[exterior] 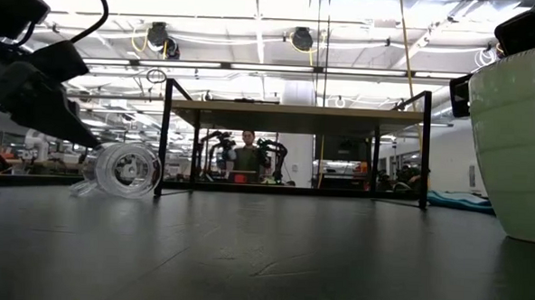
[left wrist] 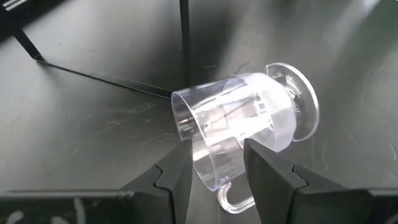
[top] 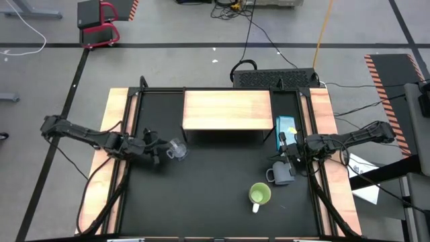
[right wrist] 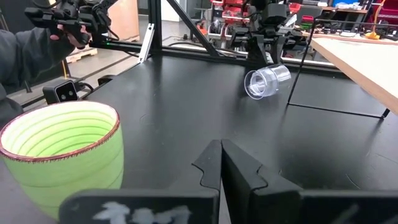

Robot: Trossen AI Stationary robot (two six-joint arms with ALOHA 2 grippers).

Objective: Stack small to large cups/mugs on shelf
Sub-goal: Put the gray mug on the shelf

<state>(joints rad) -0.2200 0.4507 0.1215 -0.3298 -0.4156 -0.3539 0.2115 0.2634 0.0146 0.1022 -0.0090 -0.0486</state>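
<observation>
The left end effector (top: 160,150) sits low over the black worktop (top: 215,181), its two fingers (left wrist: 177,180) spread apart and straddling the rim end of the small clear glass cup (left wrist: 242,134). The cup lies on its side, mouth toward the shelf and base away from it, with its handle at the lower side against the worktop. The fingers flank the wall near the mouth but no squeeze is evident, so the end effector reads as released, set for a grasp rather than carrying. Because the cup is toppled, a grip across the rim would probably be needed before it can be righted and lifted.

The shelf (top: 227,109), a light-wood board on a black frame, stands beyond the cup from the left end effector, and its top is bare; one frame leg stands just past the cup.

The right end effector (right wrist: 221,163) rests at the opposite side of the worktop with its fingers clenched together on nothing. The lime-green mug (right wrist: 62,155) stands upright just beside it, and the grey-blue mug (top: 282,173) stands directly below its wrist in the high view. This arm appears to wait.

None of the three vessels is on the shelf, so the task is judged to be at its first pick, the smallest cup.
</observation>
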